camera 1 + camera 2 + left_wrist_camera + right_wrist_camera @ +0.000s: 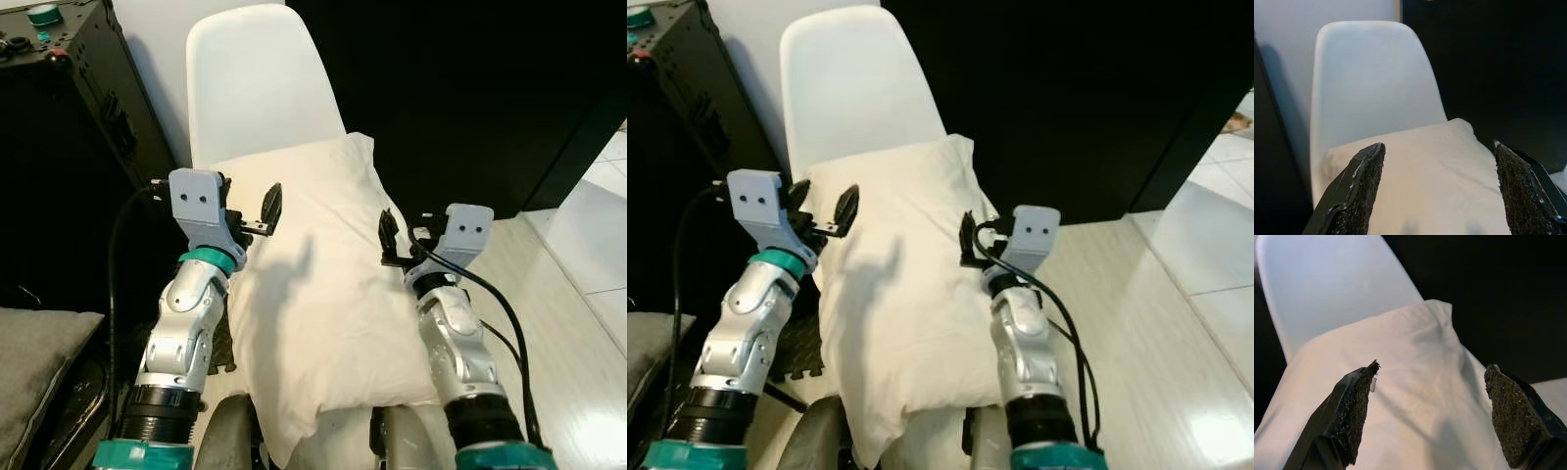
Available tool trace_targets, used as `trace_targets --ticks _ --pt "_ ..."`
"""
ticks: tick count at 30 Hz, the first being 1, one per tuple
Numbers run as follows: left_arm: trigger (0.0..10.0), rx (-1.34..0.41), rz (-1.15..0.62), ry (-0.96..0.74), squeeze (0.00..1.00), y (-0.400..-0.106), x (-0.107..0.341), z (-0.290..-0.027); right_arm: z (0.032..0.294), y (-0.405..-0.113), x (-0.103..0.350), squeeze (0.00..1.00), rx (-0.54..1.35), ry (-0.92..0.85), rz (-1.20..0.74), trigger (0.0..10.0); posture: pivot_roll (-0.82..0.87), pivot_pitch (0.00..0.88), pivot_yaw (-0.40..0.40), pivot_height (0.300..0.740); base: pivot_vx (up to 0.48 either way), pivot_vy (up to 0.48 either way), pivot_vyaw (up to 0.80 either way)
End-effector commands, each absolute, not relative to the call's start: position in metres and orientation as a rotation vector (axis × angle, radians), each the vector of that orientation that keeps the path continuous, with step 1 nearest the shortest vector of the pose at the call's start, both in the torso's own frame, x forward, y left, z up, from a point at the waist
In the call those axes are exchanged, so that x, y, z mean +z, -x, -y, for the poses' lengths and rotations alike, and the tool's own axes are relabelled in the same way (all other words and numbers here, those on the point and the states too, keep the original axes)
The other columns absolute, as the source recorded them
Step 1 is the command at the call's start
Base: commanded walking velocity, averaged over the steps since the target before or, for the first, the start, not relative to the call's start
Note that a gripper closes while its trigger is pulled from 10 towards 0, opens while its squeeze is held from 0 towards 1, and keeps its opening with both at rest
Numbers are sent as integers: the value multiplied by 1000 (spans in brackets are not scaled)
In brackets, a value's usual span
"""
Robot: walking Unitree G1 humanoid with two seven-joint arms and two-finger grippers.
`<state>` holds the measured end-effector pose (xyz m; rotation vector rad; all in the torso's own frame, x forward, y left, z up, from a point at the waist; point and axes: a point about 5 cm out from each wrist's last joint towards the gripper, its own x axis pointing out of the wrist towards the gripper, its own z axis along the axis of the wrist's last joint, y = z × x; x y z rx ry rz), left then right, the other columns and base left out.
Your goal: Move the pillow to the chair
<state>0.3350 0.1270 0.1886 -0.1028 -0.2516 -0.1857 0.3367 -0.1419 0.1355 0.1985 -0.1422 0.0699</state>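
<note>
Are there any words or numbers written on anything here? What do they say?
No readable text:
Cream fabric pillow: no print.
White plastic chair: plain.
Black equipment case: roll of green tape on top, no legible label.
Grey housings of left gripper and right gripper: no markings.

Soft matt cloth pillow (pixel 313 294), smooth plastic chair (pixel 257 83), rough-padded end effector fingers (pixel 1359 188), glossy tiled floor (pixel 578 294).

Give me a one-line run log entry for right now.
pillow: lying on white chair, overhanging front edge | left pincer: open, at pillow's left side | right pincer: open, at pillow's right side
</note>
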Motion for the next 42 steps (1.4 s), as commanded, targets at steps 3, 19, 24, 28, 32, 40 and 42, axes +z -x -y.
trace_targets --ticks 3,19,24,28,32,40,42 --pt "10000 -158 249 88 0 -333 187 -133 132 -329 130 0 104 -198 112 10000 37 0 104 627 0 0 0" --pt "10000 -221 192 69 0 -331 175 -123 133 -319 118 0 88 -169 51 10000 32 0 117 686 0 0 0" --pt "10000 -242 181 35 0 -330 172 -124 136 -317 113 0 82 -156 30 10000 32 0 117 701 0 0 0" --pt "10000 -251 172 22 0 -328 168 -126 139 -315 105 0 77 -134 4 10000 31 0 109 711 0 0 0" --pt "10000 -248 163 20 0 -326 165 -126 142 -311 95 0 80 -112 -38 10000 37 0 86 725 0 0 0" --pt "10000 -240 153 5 0 -319 160 -129 139 -309 82 0 124 -88 -96 10000 74 5 9 740 0 0 0" --pt "10000 -241 150 -8 0 -315 158 -133 139 -309 76 0 134 -78 -128 10000 91 11 -17 740 0 0 0"
